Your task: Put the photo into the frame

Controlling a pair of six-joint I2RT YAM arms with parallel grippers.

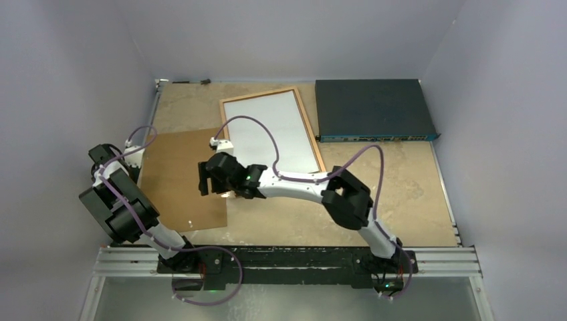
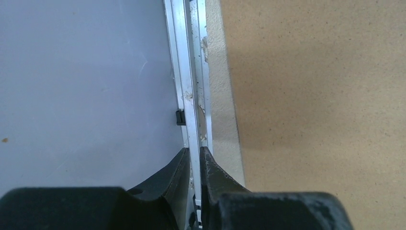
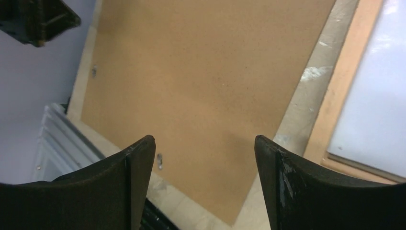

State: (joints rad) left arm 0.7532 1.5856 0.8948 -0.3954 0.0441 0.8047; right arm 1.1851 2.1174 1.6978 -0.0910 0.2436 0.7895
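The frame point(image 1: 309, 127), thin orange-brown wood, lies flat at the back centre of the table. The photo point(image 1: 271, 130) lies inside it with its plain white back up; its picture side is hidden. In the right wrist view, the frame's edge point(image 3: 342, 91) and the white sheet point(image 3: 378, 96) show at the right. My right gripper point(image 3: 205, 143) hovers open and empty over the near right corner of the brown backing board point(image 3: 201, 81), left of the frame. My left gripper point(image 2: 195, 151) is at the table's left edge, jaws nearly together, nothing between them.
The backing board point(image 1: 184, 177) lies flat to the left of the frame, with small metal tabs on it. A dark blue flat box point(image 1: 374, 110) sits at the back right. An aluminium rail point(image 2: 184, 72) runs along the table's left edge under the left gripper. The left arm point(image 1: 117, 200) is folded at the left.
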